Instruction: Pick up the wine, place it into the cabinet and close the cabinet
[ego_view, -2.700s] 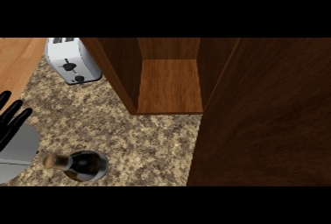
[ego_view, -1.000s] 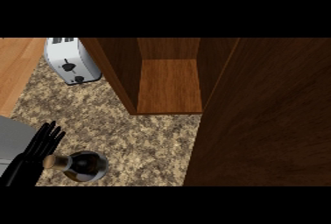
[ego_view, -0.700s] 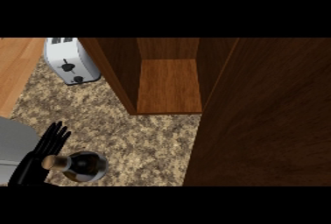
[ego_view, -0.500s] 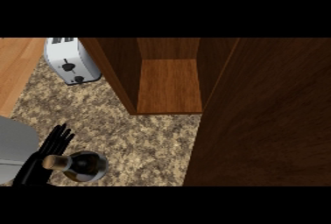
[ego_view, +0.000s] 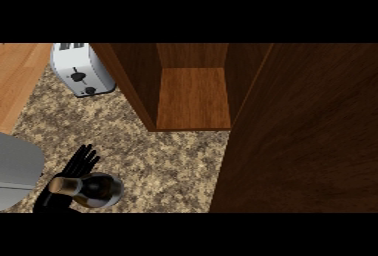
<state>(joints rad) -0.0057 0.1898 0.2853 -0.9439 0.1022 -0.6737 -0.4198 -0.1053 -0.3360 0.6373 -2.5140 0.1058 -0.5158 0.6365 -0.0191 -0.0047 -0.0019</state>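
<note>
1. Leftmost, the left hand (ego_view: 65, 177) comes in at the lower left, fingers straight and spread, touching the left side of the wine bottle (ego_view: 90, 189) without curling round it.
2. Next, the wine bottle stands upright on the speckled counter (ego_view: 159, 160), seen from above.
3. Further up, a toaster (ego_view: 81, 69) sits beside the open cabinet (ego_view: 193, 97), whose wooden shelf shows.
4. Rightmost, the cabinet door (ego_view: 303, 135) fills the view.

One wine bottle (ego_view: 90, 189), one toaster (ego_view: 81, 68), one open cabinet (ego_view: 193, 97), and seemingly one robot hand (ego_view: 65, 176).
</note>
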